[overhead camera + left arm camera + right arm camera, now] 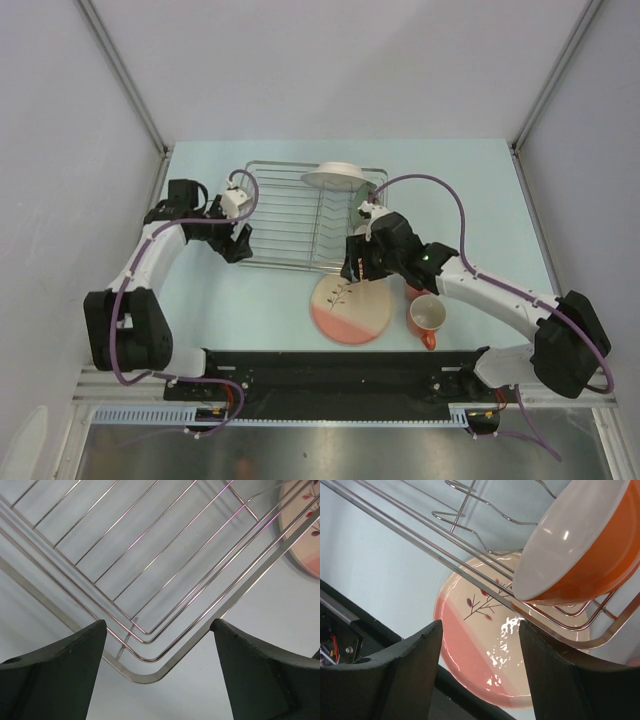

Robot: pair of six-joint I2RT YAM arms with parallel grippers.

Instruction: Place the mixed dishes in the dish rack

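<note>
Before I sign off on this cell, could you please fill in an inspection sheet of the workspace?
Surface: pale blue table.
Job's things: the dish rack holds a white plate and a tilted orange bowl. The cream plate with salmon segment and the orange mug sit on the table.
Clutter: nothing seen.
Claws: left claw open over the rack's corner; right claw open above the cream plate, by the rack's rim.
Cables: a purple cable loops along each arm.
Surroundings: plain grey walls.
</note>
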